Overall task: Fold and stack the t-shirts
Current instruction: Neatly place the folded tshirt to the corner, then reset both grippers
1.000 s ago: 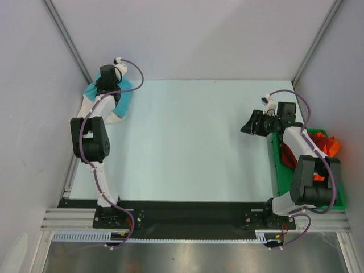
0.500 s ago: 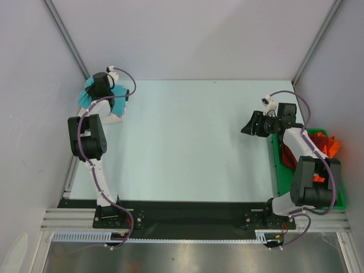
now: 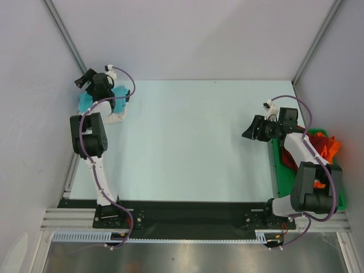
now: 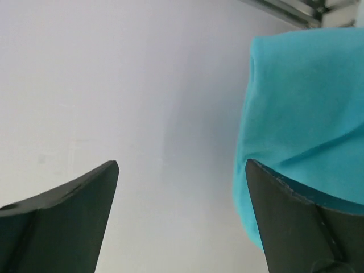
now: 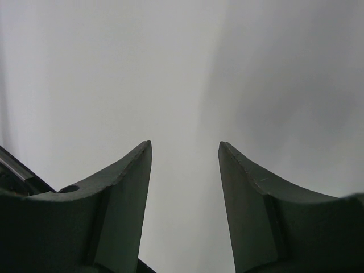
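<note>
table (image 3: 187, 142): green tray (image 3: 277, 165) at its right edge.
tray heap: red t-shirt (image 3: 318, 137), orange t-shirt (image 3: 333, 149), crumpled.
turquoise t-shirt (image 4: 307, 102): far left corner, on the white t-shirt (image 3: 114, 118); light, limp, slippery, so i'd pinch a folded edge.
my left jaws: spread wide, empty, beside the turquoise cloth.
my right jaws: partly parted, holding nothing, near the tray.

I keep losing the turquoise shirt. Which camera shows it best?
The top view: the turquoise t-shirt lies in the far left corner, partly hidden by the left arm. The left wrist view shows only a close patch; the right wrist view, none.
</note>
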### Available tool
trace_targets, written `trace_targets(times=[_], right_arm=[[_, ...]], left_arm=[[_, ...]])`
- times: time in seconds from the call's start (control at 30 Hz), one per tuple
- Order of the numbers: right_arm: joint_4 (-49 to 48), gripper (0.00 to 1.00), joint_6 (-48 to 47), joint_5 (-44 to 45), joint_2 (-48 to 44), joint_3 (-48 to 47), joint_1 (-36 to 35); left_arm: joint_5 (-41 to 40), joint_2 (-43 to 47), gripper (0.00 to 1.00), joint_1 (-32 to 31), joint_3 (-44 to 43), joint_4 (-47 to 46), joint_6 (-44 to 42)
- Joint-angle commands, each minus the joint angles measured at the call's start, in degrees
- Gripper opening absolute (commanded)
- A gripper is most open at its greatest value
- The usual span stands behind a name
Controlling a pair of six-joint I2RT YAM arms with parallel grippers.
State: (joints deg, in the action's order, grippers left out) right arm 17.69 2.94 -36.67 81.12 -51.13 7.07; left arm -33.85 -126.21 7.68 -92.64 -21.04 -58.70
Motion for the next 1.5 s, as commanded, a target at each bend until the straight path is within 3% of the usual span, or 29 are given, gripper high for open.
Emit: trace_targets(times=[0.0, 0.07, 0.2, 0.3, 0.37, 0.43, 0.53, 0.7, 0.8, 0.93, 1.0, 1.1, 1.2, 1.37, 1.47], right_arm=[[-0.9, 0.56, -0.7, -0.2, -2.2, 0.5, 0.5], [-1.1, 0.56, -0.9, -0.1, -2.5, 0.7, 0.6], [-1.2, 0.57, -1.4, -0.2, -3.5, 0.9, 0.9], [-1.8, 0.63, -2.4, 0.2, -4.6, 0.7, 1.0], [-2.5, 0.74, -2.0, 1.2, -5.3, 0.5, 1.1], [-2.8, 0.99, -1.8, 0.4, -5.4, -0.2, 1.0], [-3.1, 1.00, -1.0, 1.5, -4.0, -2.1, 0.2], [-7.7, 1.00, -1.4, 5.5, -1.0, -4.9, -4.2], [-13.0, 1.00, 2.3, 22.7, 1.5, -5.0, -12.3], [-12.2, 1.00, 6.7, 39.0, 5.3, -7.7, -21.1], [-13.2, 1.00, 6.4, 44.8, 5.9, -7.9, -25.0], [-15.8, 1.00, 5.4, 46.8, 5.5, -7.6, -27.4], [-18.8, 1.00, 1.5, 51.0, 5.7, -8.5, -29.0], [-13.4, 1.00, 2.8, 52.2, 12.8, -13.2, -28.0], [-12.0, 1.00, 2.8, 52.8, 15.0, -16.7, -29.2]], left_arm=[[-3.4, 0.2, 1.00, -2.3, -0.6, -12.4, -5.2], [-4.2, 0.9, 1.00, -3.8, -1.0, -12.0, -4.1], [-5.6, 3.2, 1.00, -9.2, -3.4, -1.1, 6.0], [-4.3, 5.8, 1.00, -12.2, -7.4, 16.9, 19.5], [0.9, 8.7, 1.00, -13.7, -10.2, 31.4, 27.8], [6.1, 11.2, 1.00, -14.2, -11.2, 40.8, 38.9], [15.7, 14.9, 1.00, -15.9, -10.9, 47.6, 47.1], [29.1, 19.9, 1.00, -19.6, -2.6, 47.8, 55.3], [31.4, 19.2, 1.00, -22.3, -1.0, 49.5, 58.2], [33.4, 20.7, 1.00, -26.9, 0.8, 50.8, 58.3], [36.6, 20.5, 1.00, -27.7, -0.3, 51.6, 61.2], [40.9, 18.6, 1.00, -28.0, -4.7, 53.0, 64.7], [31.8, 18.4, 1.00, -32.9, -7.3, 51.0, 61.8], [18.4, 18.6, 1.00, -44.6, -7.2, 47.5, 53.8], [22.9, 18.3, 1.00, -44.6, -9.2, 49.3, 55.1]])
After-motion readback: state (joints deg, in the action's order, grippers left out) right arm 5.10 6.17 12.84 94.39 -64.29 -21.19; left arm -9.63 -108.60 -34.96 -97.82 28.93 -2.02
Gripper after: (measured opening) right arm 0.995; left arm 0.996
